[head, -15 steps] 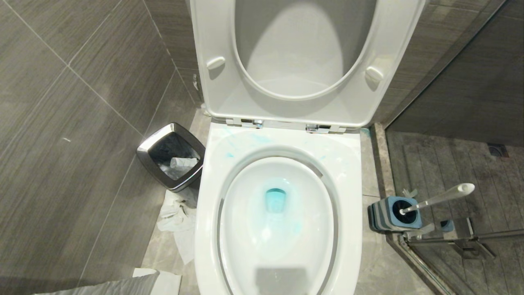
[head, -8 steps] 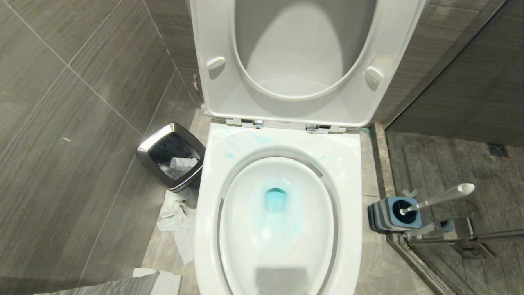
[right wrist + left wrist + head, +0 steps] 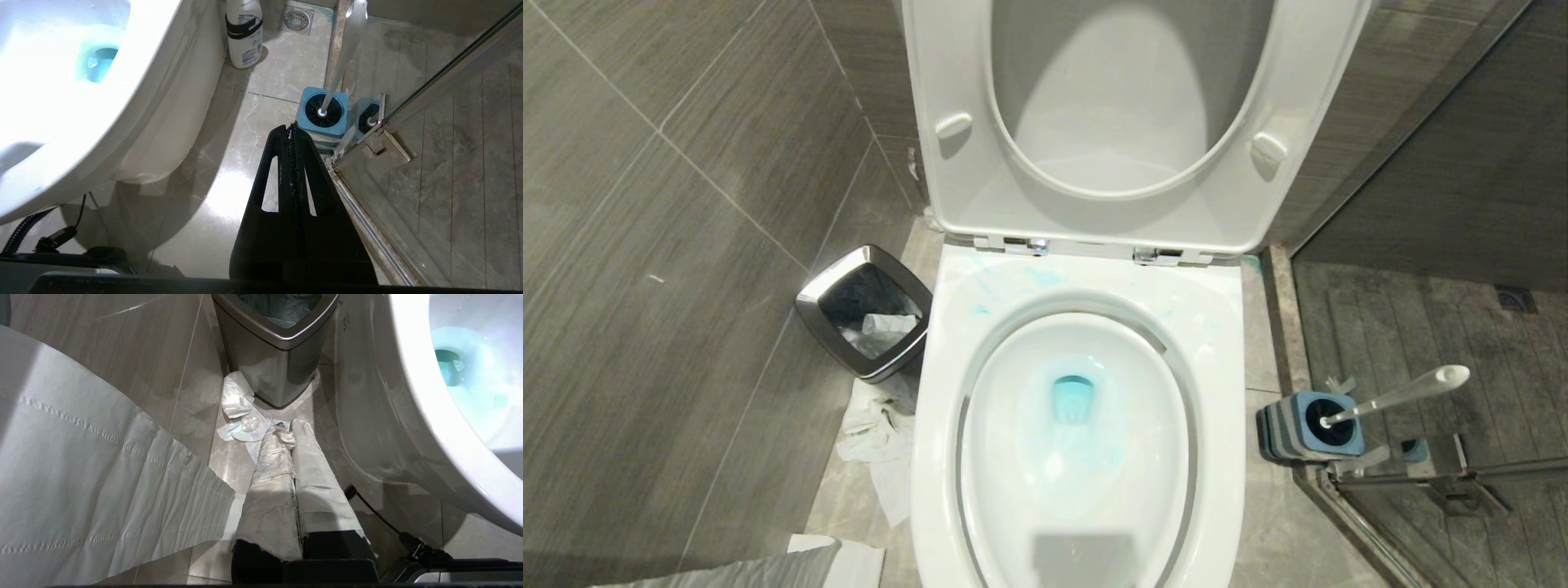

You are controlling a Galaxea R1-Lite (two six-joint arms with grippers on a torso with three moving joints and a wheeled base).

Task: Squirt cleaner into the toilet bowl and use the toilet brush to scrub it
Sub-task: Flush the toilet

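White porcelain: bowl (image 3: 1225, 392) fills the middle of the head view, long axis running 12 to 6 o'clock, narrow end toward 6.
Seat and lid: seat (image 3: 947, 188) raised upright against the lid (image 3: 1111, 106), at 12 o'clock from the basin.
Cleaner: turquoise tint (image 3: 1072, 400) pooled at the basin's centre, with faint streaks on the flat rim at 11 o'clock, near the hinges.
Brush: white handle (image 3: 1401, 396) stands in its blue holder (image 3: 1347, 445) on the floor at 3 o'clock from the bowl, apart from it and beside the glass door's (image 3: 1462, 204) frame. Handle leans, rounded tip pointing toward 2 o'clock, bristle end down in the holder.
Left gripper: (image 3: 295, 437) jaws closed together, wrapped in white paper-like covering, holding nothing; it hangs over the floor between bowl and bin (image 3: 282, 355), tips pointing at crumpled tissue (image 3: 241, 416).
Right gripper: (image 3: 291, 132) black jaws pressed shut, empty, tips just short of the holder in the wrist view, touching nothing.
Bottle: white bottle (image 3: 244, 32) with a dark band stands on the floor beside the bowl's base; its label print is too small to read.
Paper: sheet of perforated toilet paper (image 3: 94, 477) hangs near the left arm.
Bin: chrome-rimmed, at 10 o'clock from the bowl, dark liner inside.
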